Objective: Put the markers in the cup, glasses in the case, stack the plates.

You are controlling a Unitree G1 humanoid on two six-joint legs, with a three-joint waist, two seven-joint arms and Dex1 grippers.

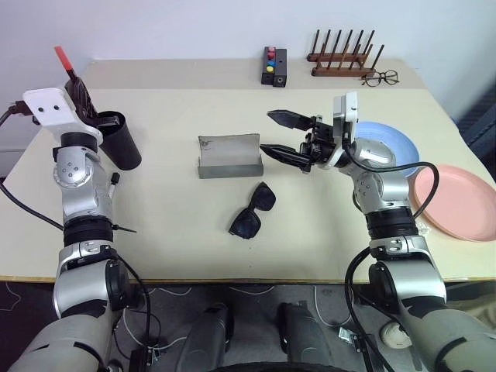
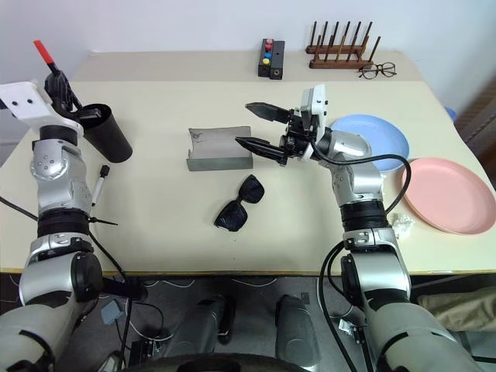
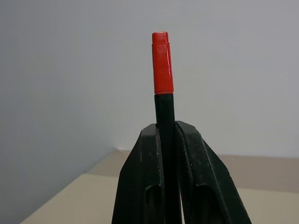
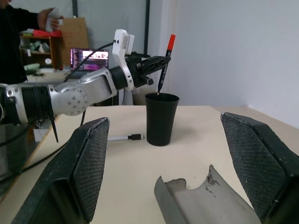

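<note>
Nearest on the surface (image 1: 325, 256): black sunglasses (image 1: 253, 210), folded, lying just on the near side of the grey case (image 1: 228, 156). Case open, lid standing up.

Right of the case, above the surface: right gripper (image 1: 281, 136), jaws spread wide and empty, pointing at the case. From the right wrist view, case rim (image 4: 205, 198) low between the two fingers (image 4: 88, 163), something the head views cannot give.

Well right of the case: light blue plate (image 1: 395, 143), partly behind the right arm, and the salmon pink plate (image 1: 461, 201) farther right, apart from it.

Well left of the case: black cup (image 1: 124, 141), upright. Above its rim, left gripper (image 1: 77, 89), jaws closed on a marker with a red end (image 1: 61, 56). Right wrist view settles the relation: marker (image 4: 164, 63) hanging upright with its lower tip right at the cup mouth (image 4: 161, 97). Left wrist view: red cap (image 3: 162, 63) standing up past the pinching fingers (image 3: 140, 182).

Second marker, white with a black cap (image 2: 99, 184), lying flat on the surface on the near side of the cup.

Beyond the case, at the far edge: black box with coloured buttons (image 1: 273, 65), wooden rack (image 1: 345, 56), thin-framed spectacles (image 1: 380, 77). Person (image 4: 18, 37) and laptop screen (image 4: 88, 59) in the right wrist view's background.
</note>
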